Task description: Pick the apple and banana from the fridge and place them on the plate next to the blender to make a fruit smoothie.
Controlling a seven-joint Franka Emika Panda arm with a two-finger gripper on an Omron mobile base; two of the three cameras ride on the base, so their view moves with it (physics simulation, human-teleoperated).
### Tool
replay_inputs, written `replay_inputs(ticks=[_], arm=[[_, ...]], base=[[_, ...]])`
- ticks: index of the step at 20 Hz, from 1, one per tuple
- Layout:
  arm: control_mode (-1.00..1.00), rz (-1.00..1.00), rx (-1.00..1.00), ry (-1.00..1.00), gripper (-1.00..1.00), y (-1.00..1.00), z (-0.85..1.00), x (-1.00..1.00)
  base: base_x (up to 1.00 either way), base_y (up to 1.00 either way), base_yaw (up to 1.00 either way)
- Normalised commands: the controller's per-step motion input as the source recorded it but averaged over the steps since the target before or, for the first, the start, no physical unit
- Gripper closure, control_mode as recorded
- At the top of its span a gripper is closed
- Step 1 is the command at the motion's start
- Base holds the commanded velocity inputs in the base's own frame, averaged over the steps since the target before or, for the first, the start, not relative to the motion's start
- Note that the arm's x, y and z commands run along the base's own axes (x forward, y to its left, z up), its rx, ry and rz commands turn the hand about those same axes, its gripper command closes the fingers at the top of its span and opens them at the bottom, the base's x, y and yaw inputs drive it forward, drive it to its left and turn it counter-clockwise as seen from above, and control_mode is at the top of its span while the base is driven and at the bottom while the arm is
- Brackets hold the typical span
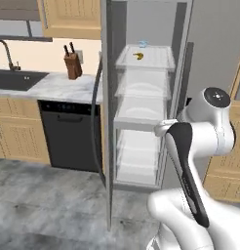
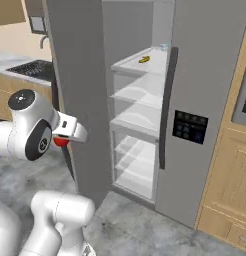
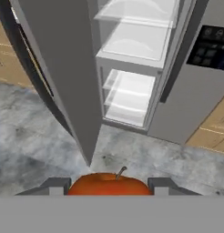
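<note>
The apple [image 3: 109, 184] sits between the two dark fingertips of the gripper [image 3: 109, 187] at six o'clock in the hand view, stem up, and the jaws look closed on its sides; in the right base view a bit of red [image 2: 60, 142] peeks out under the white wrist, well outside the fridge [image 2: 205, 90]. The banana [image 1: 138, 56] lies on the top shelf at about twelve o'clock of the open compartment, with a small bluish object [image 1: 143, 43] just behind it that is too small to identify. The left door [image 1: 106, 112] stands swung out toward the camera.

The step in hand appears to be carrying the apple away from the fridge; next the base must probably turn toward the counter [image 1: 58, 85] at nine o'clock in the left base view and find the plate and blender, neither of which I can place here. The lower half of the apple is cut off, so how deep the grip sits is unclear.
</note>
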Motion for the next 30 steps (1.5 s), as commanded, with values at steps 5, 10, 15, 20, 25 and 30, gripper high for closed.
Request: replay_inputs(ticks=[5,10,15,20,25,30], arm=[[1.0,0.0,0.0,0.0,1.0,0.0,0.0,0.0],[1.0,0.0,0.0,0.0,1.0,0.0,0.0,0.0],[1.0,0.0,0.0,0.0,1.0,0.0,0.0,0.0],[1.0,0.0,0.0,0.0,1.0,0.0,0.0,0.0],[1.0,0.0,0.0,0.0,1.0,0.0,0.0,0.0],[1.0,0.0,0.0,0.0,1.0,0.0,0.0,0.0]], base=[[-0.77,0.0,0.89],[-0.51,0.0,0.89],[-0.32,0.0,0.86],[-0.1,0.0,0.81],[0.12,0.0,0.59],[0.97,0.02,0.19]])
